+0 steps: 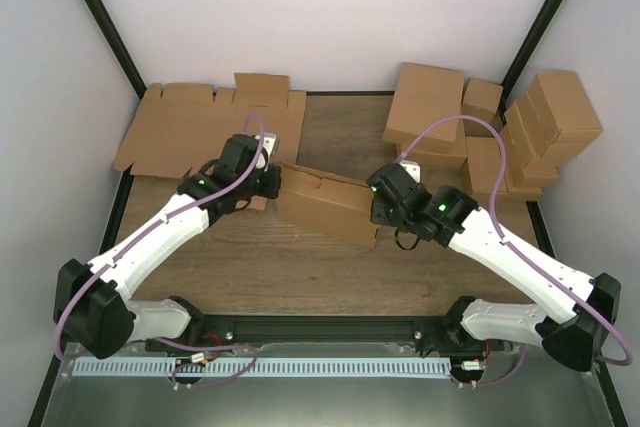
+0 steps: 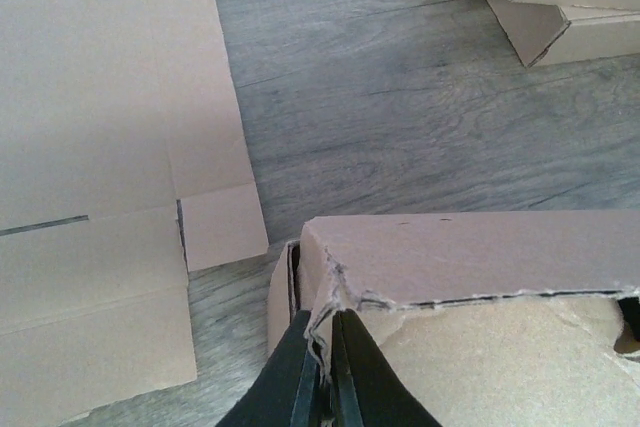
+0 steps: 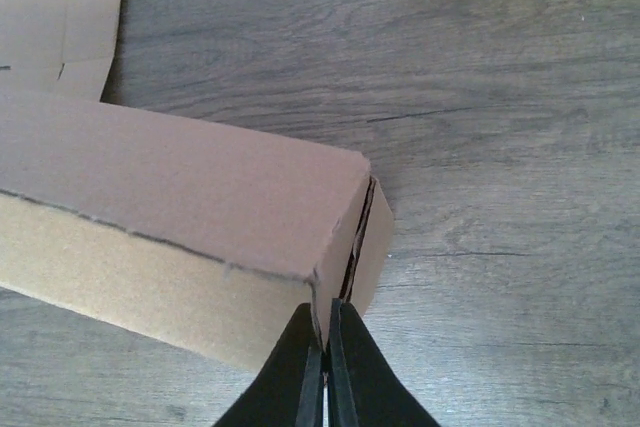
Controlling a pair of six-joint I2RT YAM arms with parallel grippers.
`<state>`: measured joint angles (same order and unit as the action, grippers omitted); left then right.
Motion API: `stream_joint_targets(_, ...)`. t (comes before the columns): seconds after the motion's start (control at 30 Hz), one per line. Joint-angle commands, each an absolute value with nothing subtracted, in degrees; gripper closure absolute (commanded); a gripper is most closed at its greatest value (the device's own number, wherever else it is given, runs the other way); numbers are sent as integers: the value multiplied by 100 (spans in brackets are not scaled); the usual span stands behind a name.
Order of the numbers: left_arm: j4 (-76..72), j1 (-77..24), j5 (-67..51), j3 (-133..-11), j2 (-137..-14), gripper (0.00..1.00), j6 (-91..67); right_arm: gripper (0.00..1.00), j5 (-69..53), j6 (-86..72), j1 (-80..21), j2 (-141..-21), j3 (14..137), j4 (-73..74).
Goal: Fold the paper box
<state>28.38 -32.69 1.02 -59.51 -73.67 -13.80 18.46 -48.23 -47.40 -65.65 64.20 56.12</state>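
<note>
**Part-formed box held at both ends: end walls need seating**

Location: the paper box (image 1: 327,205) is held up above mid-table, skewed, with its long axis running from rear-left to front-right between the two arms. It is apart from the flat blanks (image 1: 190,127) at the rear left and from the closed boxes (image 1: 430,107) piled at the rear right.

Grip state: the left gripper (image 2: 325,337) has its jaws closed on the thin, ragged edge of the wall at the box's left end. The right gripper (image 3: 326,332) has its jaws pinched together on the corner edge at the right end, where a dark gap shows between the end flap and the side wall.

Assessment: the long walls stand, but the ends look unlocked, and the box interior seen from the left wrist is open.

Recommended handling:
- Keep one end pinned as an anchor and work the other; moving both at once risks twisting the shell.
- Push the right end flap inward along its crease until the gap closes.
- Keep the pinch light on the left edge, which is already frayed and may tear further.
- Keep the box supported while it is raised above the table (image 1: 340,267).
</note>
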Motion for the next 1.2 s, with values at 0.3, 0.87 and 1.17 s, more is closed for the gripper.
stream_joint_targets(0.3, 3627, -3401, -156, -5313, -7337, 96, -1248, 99, 1537, -5108, -4983, -6735, 5746, 5739)
stream_joint_targets(0.87, 4436, -3283, 286, -5969, -7507, 96, -1292, 99, 1738, -4881, -4983, -6567, 5871, 5753)
stream_joint_targets(1.17, 4687, -3287, 680, -6075, -7533, 96, -1377, 99, 1730, -4847, -4983, -6585, 5862, 5698)
